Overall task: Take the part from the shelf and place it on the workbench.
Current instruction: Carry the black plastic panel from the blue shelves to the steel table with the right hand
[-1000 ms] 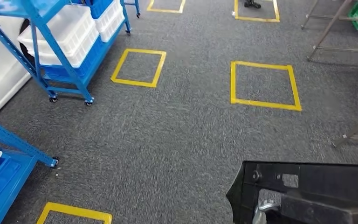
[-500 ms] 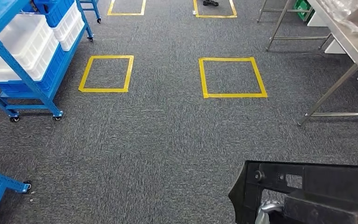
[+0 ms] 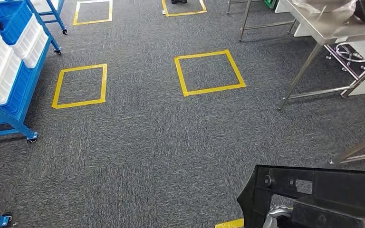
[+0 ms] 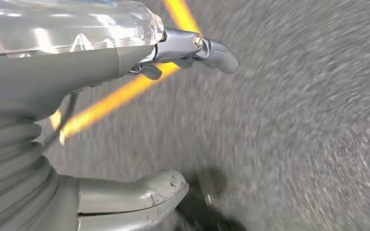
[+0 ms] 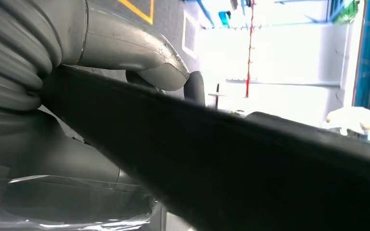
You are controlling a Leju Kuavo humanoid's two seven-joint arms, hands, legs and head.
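Black plastic part [image 3: 323,194] sits low at the near right, gripped by the right hand [image 5: 125,62], thumb pressed over its edge. Blue shelf [image 3: 4,80] stands far left, steel table [image 3: 332,28] far right. Left hand [image 4: 125,120] hangs over carpet, fingers apart, holding nothing.

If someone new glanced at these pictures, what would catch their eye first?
Probably the big black part, low and right in the head view, gripped by the right hand. Next, the yellow tape squares on the grey carpet, with the blue shelf left and the steel workbench upper right.
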